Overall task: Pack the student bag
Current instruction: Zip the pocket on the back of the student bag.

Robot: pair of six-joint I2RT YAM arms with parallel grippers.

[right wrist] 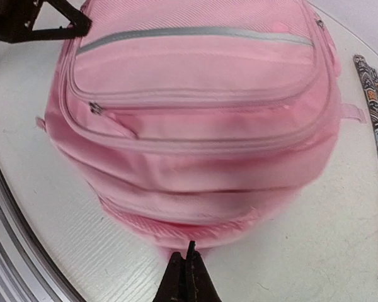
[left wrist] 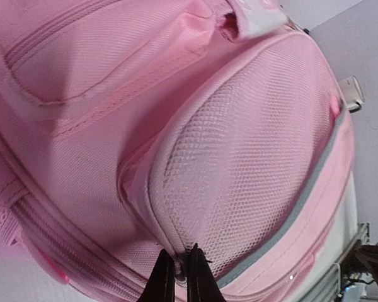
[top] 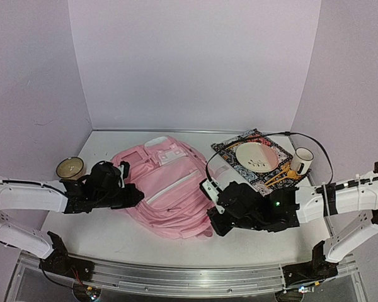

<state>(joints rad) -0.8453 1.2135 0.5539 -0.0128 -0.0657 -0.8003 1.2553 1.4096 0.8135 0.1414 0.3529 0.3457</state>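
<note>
Top external: the student bag [top: 167, 182] is clamped at 9 o'clock by the left gripper [top: 137, 194]; it should be steadied by the closed right gripper [top: 213, 224] at 5 o'clock.

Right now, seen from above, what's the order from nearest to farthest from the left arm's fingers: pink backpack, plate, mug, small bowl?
1. Pink backpack, right against them.
2. Small bowl, to the left.
3. Plate, far right, on patterned cloth.
4. Mug, right of the plate.
</note>
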